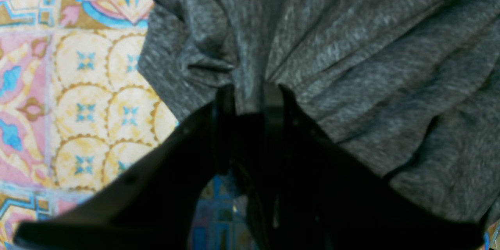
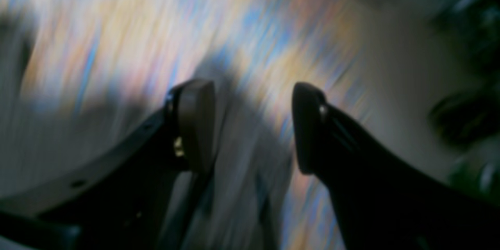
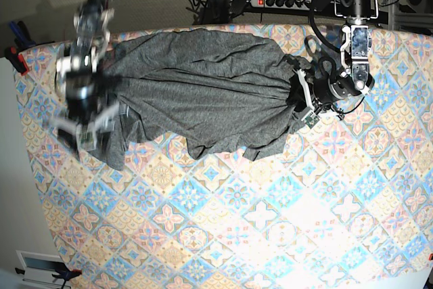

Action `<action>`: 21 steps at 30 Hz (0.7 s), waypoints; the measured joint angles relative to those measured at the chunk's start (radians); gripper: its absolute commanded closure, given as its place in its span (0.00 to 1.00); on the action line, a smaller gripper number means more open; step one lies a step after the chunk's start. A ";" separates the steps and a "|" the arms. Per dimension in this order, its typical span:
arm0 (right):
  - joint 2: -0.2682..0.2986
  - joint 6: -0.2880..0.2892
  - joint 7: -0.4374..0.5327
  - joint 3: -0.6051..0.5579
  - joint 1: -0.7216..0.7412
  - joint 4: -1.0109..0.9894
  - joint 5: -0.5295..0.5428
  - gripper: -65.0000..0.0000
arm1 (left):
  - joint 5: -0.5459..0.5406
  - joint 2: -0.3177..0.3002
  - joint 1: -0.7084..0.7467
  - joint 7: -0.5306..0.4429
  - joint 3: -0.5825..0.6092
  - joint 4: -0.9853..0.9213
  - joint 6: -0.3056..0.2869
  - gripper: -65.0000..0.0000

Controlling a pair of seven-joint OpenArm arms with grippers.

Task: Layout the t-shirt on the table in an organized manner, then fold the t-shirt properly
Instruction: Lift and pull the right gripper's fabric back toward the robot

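The t-shirt (image 3: 196, 93) is being spread along the bench's (image 3: 284, 221) far edge. The pinched bunch is being held by the left fingers (image 1: 250, 97), and tension should be kept while it is drawn outward. The right fingers (image 2: 199, 125) are standing wide, empty. The dark heather-grey knit is lying wrinkled.

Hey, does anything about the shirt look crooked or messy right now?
Yes. The t-shirt lies bunched and wrinkled across the table, not flat. The left tool pinches a gathered end, pleats fanning from it; the right tool is open and empty.
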 measured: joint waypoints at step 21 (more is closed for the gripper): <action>0.041 0.010 0.114 -0.069 0.193 -0.529 0.002 0.54 | 0.000 0.000 0.000 0.000 0.001 0.002 0.000 0.81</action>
